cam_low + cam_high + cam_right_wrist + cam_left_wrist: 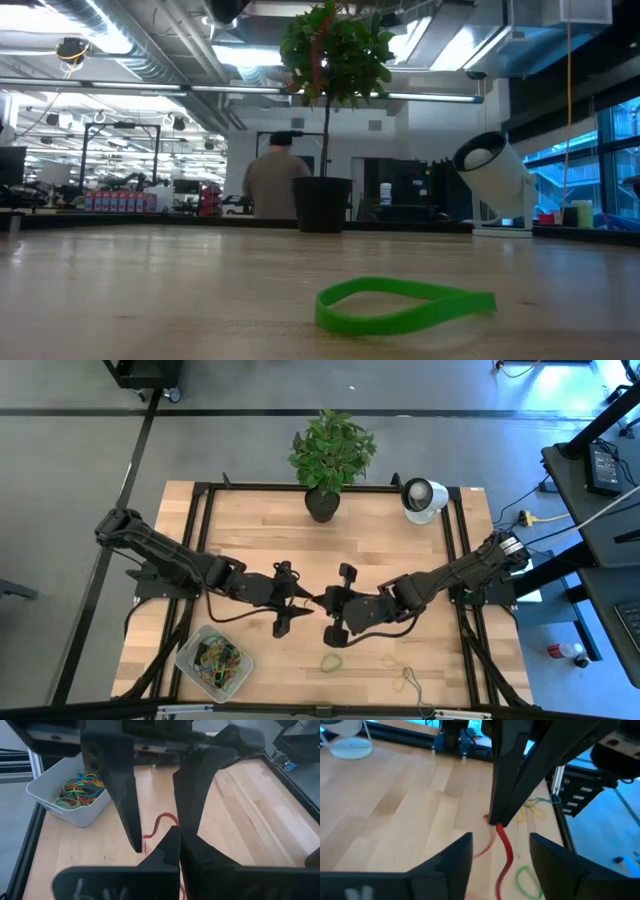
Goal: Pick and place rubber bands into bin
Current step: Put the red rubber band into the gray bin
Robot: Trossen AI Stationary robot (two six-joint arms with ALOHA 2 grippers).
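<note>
Left arm [170, 565]: matte black, segmented links, thin black cable looped beneath | Right arm [450, 575]: matte black, silver-white collar at base | Left gripper [500, 865] fingers [452, 865]: dark, wedge-shaped, flat-faced | Right gripper [497, 822] fingers [507, 775]: long, black, tapered

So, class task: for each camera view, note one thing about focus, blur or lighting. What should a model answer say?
High view: even light, everything fairly sharp, soft shadows under the arms. Low view: the green rubber band up close is soft-edged, and ceiling lights glare in the room behind. Left wrist view: the hanging red rubber band is smeared, the near fingers blurred. Right wrist view: the bin is sharp, the near dark fingers soft.
</note>
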